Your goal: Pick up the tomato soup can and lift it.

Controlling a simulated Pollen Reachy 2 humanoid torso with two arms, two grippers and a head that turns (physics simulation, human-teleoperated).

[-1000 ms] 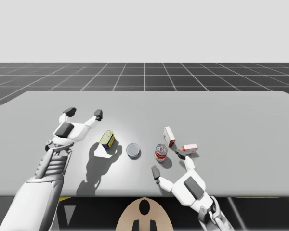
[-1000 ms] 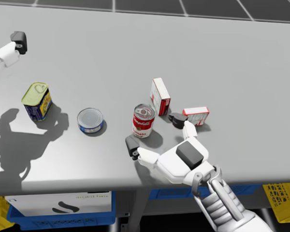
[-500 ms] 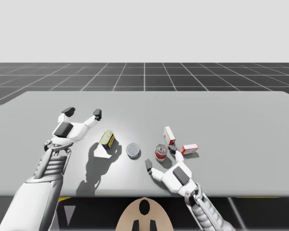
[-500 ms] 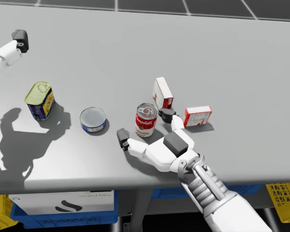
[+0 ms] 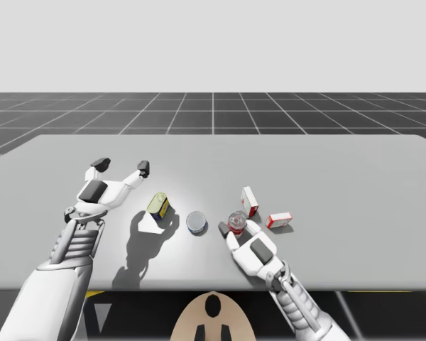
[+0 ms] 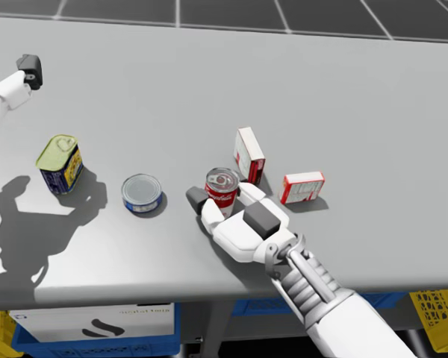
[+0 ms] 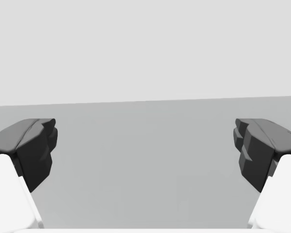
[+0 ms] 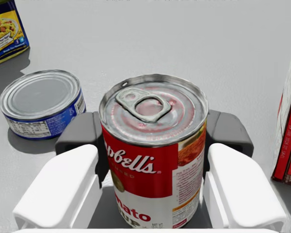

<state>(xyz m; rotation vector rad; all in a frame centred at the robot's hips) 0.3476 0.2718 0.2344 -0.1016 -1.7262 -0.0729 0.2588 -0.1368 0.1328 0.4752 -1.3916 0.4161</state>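
Your right hand is pinching the tomato soup can: in the right wrist view the dark pads press against the can's sides, one on each side, with the can seated deep between the white fingers. The can is upright, its pull-tab lid facing up.

From the high view, the tomato soup can is near the front edge of the desk, a little toward the right edge from the middle. Your right hand comes in at it from the front edge. The head view shows the same grip, with a finger on either side of the can.

Just beside the can, toward the left edge, lies a flat blue can. Further toward that edge stands a yellow and blue tin. On the can's far side an upright red and white box stands close to it, and a second red and white box lies toward the right edge; neither touches the can.

Your left hand hangs over the left part of the desk, well apart from everything. Its fingers are spread wide, and the left wrist view shows bare desk between them.
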